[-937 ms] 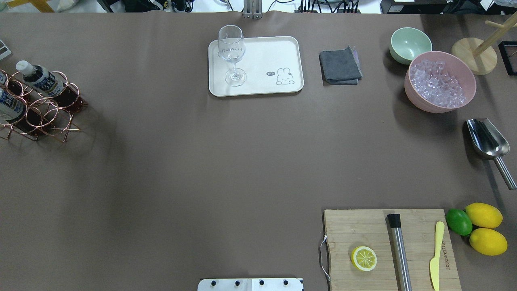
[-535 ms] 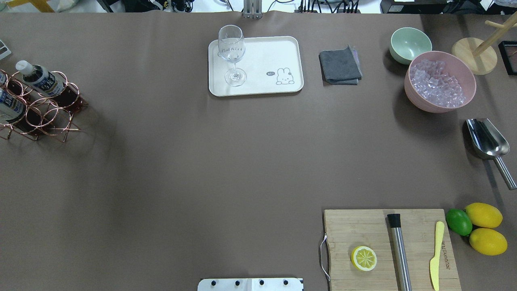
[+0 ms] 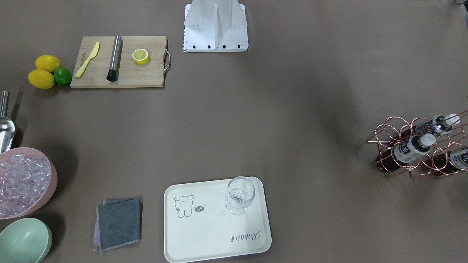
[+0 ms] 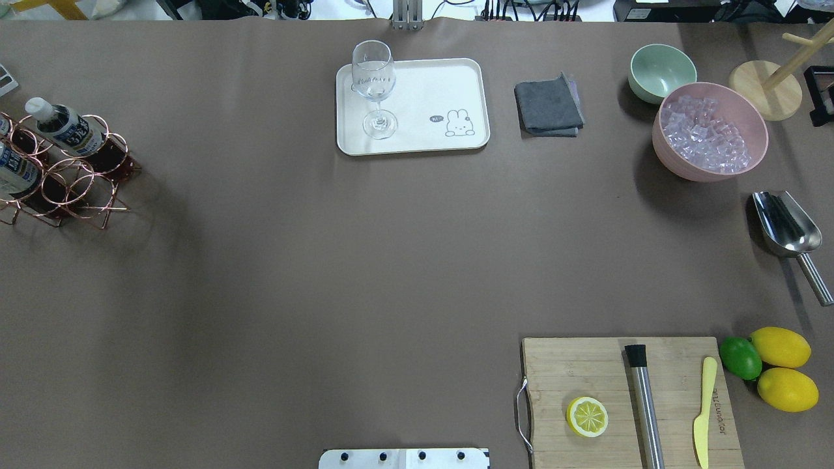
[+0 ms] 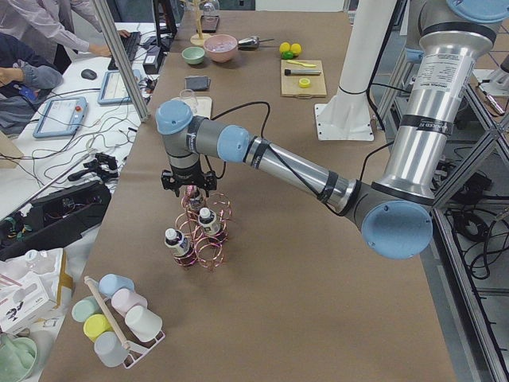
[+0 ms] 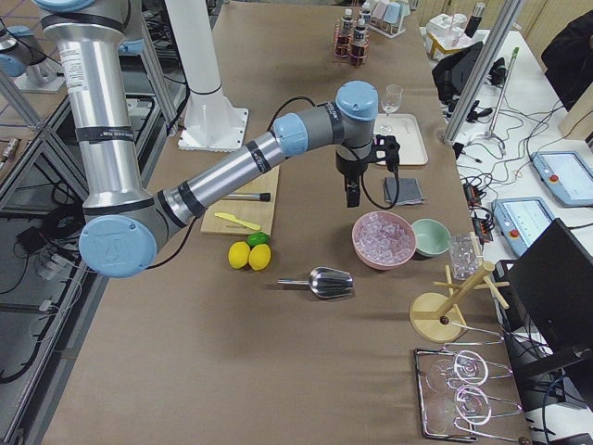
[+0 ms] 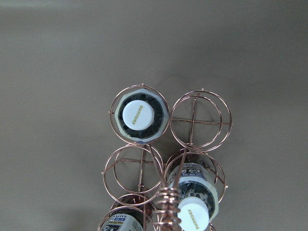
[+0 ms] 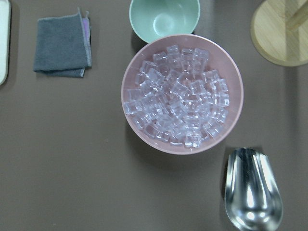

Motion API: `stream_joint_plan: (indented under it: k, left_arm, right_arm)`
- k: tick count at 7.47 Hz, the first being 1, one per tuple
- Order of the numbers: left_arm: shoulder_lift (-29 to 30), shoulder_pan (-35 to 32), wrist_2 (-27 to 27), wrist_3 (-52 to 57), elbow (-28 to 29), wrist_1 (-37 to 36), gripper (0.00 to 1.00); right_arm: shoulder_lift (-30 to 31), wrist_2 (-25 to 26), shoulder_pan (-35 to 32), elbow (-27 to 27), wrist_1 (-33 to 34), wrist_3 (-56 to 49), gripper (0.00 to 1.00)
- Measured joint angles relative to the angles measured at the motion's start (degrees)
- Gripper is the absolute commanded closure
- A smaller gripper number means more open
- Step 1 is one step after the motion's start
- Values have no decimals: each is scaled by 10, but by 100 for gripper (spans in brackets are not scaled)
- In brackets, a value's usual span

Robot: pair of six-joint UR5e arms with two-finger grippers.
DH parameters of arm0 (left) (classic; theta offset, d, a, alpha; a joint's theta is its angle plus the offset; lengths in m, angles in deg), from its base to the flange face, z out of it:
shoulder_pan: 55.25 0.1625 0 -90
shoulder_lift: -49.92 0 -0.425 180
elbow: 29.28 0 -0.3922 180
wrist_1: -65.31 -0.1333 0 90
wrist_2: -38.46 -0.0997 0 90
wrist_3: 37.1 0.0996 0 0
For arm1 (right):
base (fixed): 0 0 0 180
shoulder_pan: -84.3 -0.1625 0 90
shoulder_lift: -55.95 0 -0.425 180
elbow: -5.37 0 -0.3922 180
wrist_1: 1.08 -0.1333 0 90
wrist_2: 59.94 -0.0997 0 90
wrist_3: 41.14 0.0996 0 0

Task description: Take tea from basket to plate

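Note:
Three tea bottles stand in the copper wire basket [image 4: 81, 195] at the table's left end; all three show in the overhead view [image 4: 65, 127] [image 4: 16, 172]. In the left wrist view I look straight down on one white cap [image 7: 137, 115] in the basket [image 7: 199, 120]. My left gripper [image 5: 188, 189] hovers just above the basket's far bottle; it is open. The plate [image 4: 423, 85] lies at the far middle and holds a stemmed glass [image 4: 374, 88]. My right gripper [image 6: 353, 198] hangs above the table by the pink bowl; it is open.
A grey cloth [image 4: 548, 105], green bowl [image 4: 661, 71], pink bowl of ice [image 4: 710, 130] and steel scoop [image 4: 785, 228] stand at the right. A cutting board [image 4: 573, 365] with a lemon half, muddler and knife lies front right, beside lemons [image 4: 782, 368].

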Motion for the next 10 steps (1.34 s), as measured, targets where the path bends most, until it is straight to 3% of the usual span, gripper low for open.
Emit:
stream_joint_plan:
  k: [3, 4, 7, 10]
  left_arm:
    - [-2, 6, -1, 11, 0, 2, 94]
    - [-2, 6, -1, 15, -1, 2, 100]
    - [-1, 3, -4, 19, -7, 1, 100]
    - [1, -5, -4, 19, -18, -3, 100]
  right_arm:
    - [-1, 9, 61, -65, -206, 89, 0]
    - [-2, 23, 78, -86, -272, 116, 0]
    - [-9, 55, 107, -146, -451, 176, 0]
    - [-20, 65, 112, -158, -517, 202, 0]
